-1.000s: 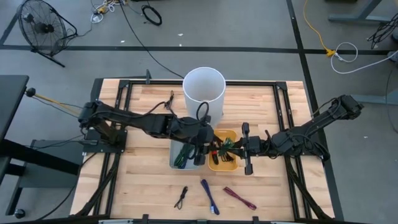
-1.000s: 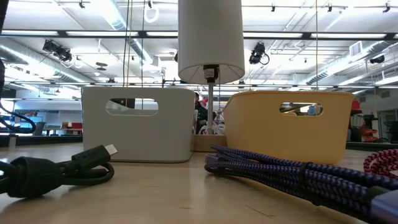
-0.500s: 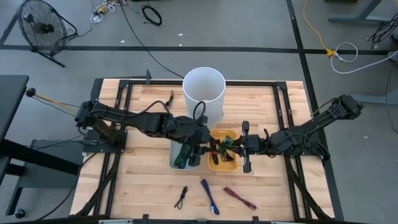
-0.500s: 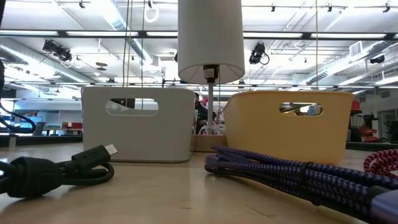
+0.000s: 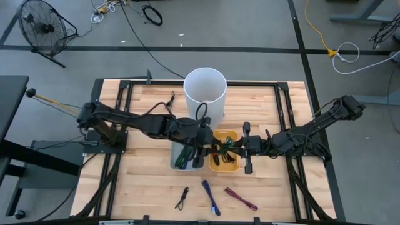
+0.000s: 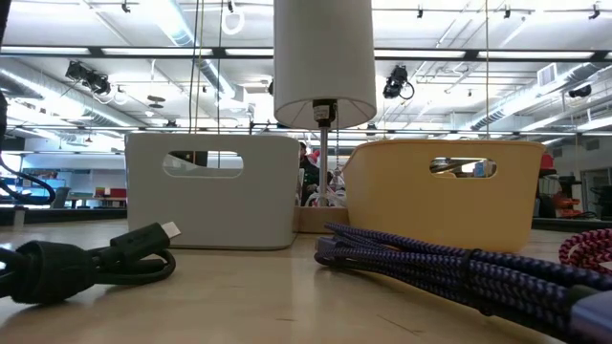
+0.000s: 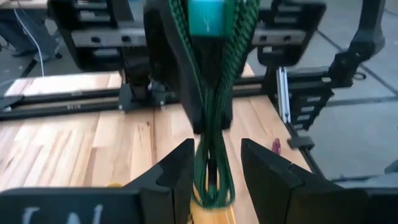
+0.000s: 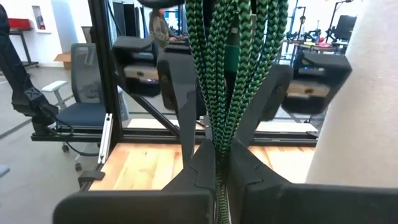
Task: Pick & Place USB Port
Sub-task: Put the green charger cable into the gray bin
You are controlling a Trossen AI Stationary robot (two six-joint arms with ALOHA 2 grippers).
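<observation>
Right wrist view: green cable (image 8: 233, 68) between shut fingers (image 8: 245, 168).

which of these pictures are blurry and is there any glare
Left wrist view: the green cable hangs soft and out of focus close to the lens. Low view: bright ceiling lights glare in the background, and the purple cable nearest the lens is slightly soft. High view: evenly lit.

You are looking at a big room with a gray floor (image 5: 262, 25). Dark lines of tape cross the floor. A black fan (image 5: 40, 28) stands on the floor, far from the wooden table (image 5: 144, 181). A yellow cord (image 5: 315, 28) and a white cord (image 5: 347, 53) lie on the floor on the other side. In the low view, long bright lights (image 6: 459, 43) run across the ceiling. A gray office chair (image 8: 78, 93) sits behind the table.
</observation>
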